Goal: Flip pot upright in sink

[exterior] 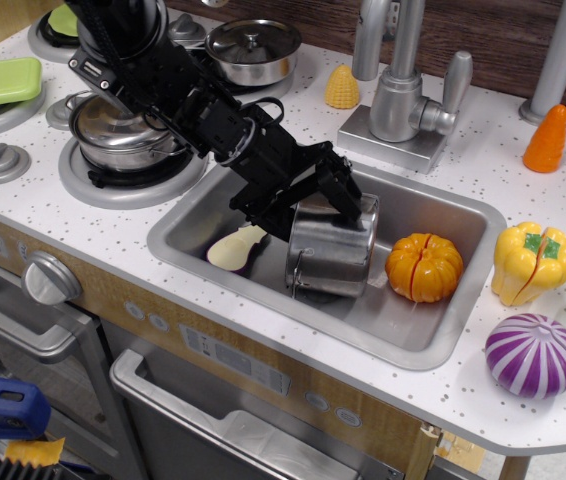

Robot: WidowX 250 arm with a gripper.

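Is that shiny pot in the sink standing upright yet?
Not yet: the pot lies on its side in the sink, opening to the left, with the pincer at its rim.

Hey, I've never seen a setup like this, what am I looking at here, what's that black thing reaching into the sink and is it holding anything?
This is one camera view, looking down from the front at a toy kitchen counter. The black thing is a robot arm; its tip is a two-fingered gripper. The gripper sits at the rim of a shiny steel pot, which lies on its side in the grey sink. One finger is at the pot's open left end, the other is over its upper side. I cannot tell whether it is squeezing the pot or only touching it.

Also in the sink: an orange pumpkin to the pot's right and a cut eggplant to its left. On the counter are a faucet, a yellow pepper, a purple onion, a carrot and lidded pots on the burners.
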